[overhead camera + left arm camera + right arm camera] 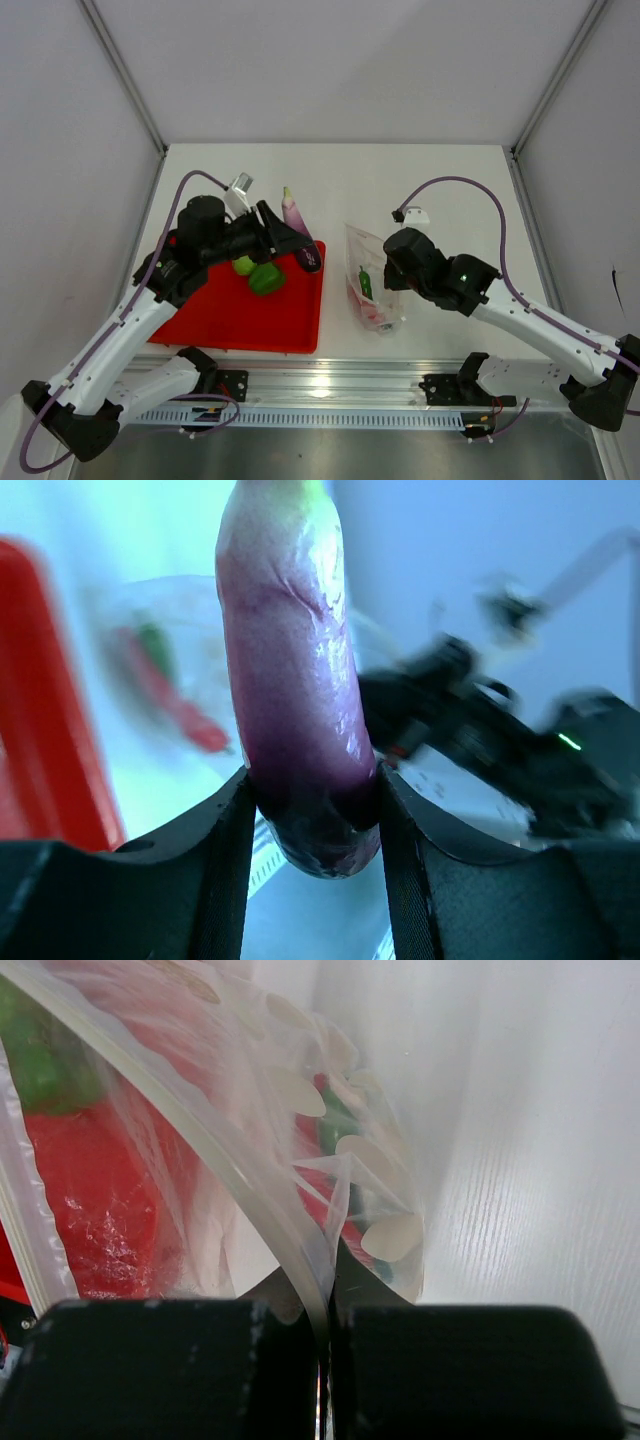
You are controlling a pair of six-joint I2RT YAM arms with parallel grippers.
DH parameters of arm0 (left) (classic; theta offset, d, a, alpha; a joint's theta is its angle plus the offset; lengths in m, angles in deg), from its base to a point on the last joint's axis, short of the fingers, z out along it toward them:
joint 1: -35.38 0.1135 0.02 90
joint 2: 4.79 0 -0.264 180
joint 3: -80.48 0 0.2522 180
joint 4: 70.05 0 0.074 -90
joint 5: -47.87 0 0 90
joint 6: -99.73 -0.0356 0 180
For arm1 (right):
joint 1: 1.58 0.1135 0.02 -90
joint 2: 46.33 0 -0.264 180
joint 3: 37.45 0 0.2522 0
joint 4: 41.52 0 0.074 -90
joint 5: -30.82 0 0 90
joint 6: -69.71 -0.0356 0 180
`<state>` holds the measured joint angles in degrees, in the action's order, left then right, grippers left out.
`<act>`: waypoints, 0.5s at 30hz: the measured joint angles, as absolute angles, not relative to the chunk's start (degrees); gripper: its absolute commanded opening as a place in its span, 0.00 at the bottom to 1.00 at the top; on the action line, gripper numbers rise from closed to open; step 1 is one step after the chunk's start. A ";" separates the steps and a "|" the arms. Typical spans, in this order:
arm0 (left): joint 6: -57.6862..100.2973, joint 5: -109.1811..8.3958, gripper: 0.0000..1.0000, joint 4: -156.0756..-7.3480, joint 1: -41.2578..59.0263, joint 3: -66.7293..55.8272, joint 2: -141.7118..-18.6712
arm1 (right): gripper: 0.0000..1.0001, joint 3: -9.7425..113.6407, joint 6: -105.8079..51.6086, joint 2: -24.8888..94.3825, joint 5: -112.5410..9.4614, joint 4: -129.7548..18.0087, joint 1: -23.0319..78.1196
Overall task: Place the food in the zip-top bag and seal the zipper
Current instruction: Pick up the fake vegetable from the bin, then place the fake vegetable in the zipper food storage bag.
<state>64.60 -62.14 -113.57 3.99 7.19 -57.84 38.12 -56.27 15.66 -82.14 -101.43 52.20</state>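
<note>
Currently the left claw (pixel 315 785) pinches the eggplant (pixel 290 660), red tray (pixel 240 320) beneath it; the right claw (pixel 325 1310), pressed together, clamps the bag (pixel 200 1130) edge ahead, on the white table (pixel 450 180) inside white walls (pixel 330 70).

left arm (pixel 120 335) raised from near-edge base, elbow bent, wrist turned inward; left end effector (pixel 312 785) partly spread, fingers clamped on dark end of eggplant (pixel 285 640). right arm (pixel 540 322) reaching inward to the left; right end effector (pixel 325 1312) fully closed, pinching film of zip-top bag (pixel 250 1160).
</note>
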 measured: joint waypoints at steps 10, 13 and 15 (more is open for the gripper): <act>63.48 -77.88 0.01 -101.92 -8.14 4.09 -65.25 | 0.00 38.88 -57.17 18.50 -84.50 -101.73 52.63; 64.27 -79.43 0.01 -100.98 -11.31 3.48 -69.41 | 0.00 40.15 -57.63 18.88 -85.35 -102.26 53.25; 65.06 -80.15 0.01 -100.15 -12.60 3.39 -71.37 | 0.00 41.11 -57.89 18.77 -85.99 -102.61 53.57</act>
<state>65.06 -80.15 -100.15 -12.60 3.39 -71.37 41.11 -57.89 18.77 -85.99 -102.61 53.57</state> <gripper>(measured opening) 0.494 0.003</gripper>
